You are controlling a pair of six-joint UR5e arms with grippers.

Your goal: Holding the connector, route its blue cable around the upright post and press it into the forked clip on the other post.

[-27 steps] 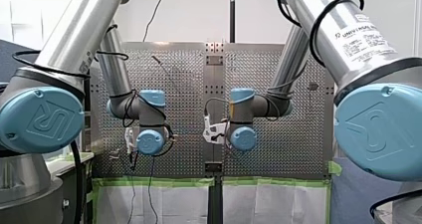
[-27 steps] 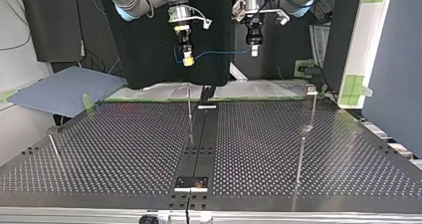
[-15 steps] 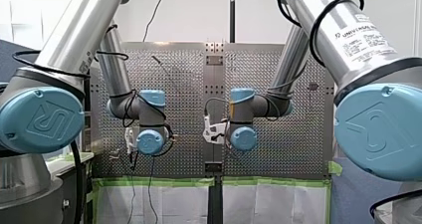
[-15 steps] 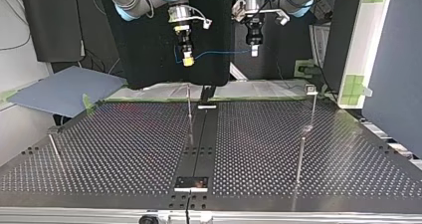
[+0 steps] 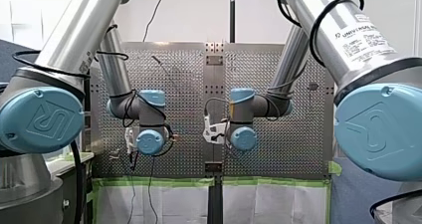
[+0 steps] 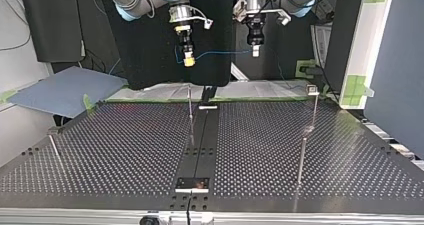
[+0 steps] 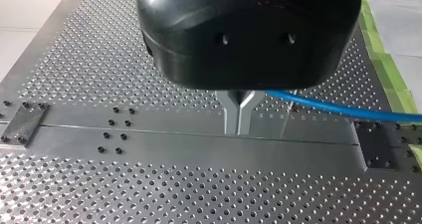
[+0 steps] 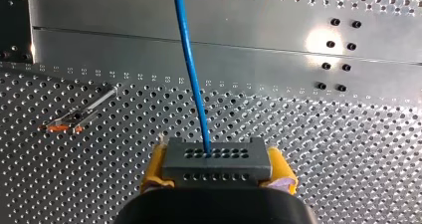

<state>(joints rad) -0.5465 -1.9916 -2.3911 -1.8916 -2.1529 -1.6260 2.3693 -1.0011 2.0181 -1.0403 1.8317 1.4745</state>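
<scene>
Hanging onto the connector [image 8: 216, 160] with my right gripper [image 8: 217, 167], yellow pads [image 8: 153, 170] clamped on either side of it. The blue cable [image 8: 191, 69] comes out of its face and, in the top view, runs nearly level across to my left gripper [image 7: 238, 117]. Its metal fingers [image 7: 230, 113] are pinched together on the cable, which trails off to one side. Both grippers sit well above the tabletop [image 6: 125, 150]. A thin upright post [image 6: 190, 110] stands by the middle strip, and another post [image 6: 314, 107] with a small boxy head is at that view's right. Cable's touching neither.
</scene>
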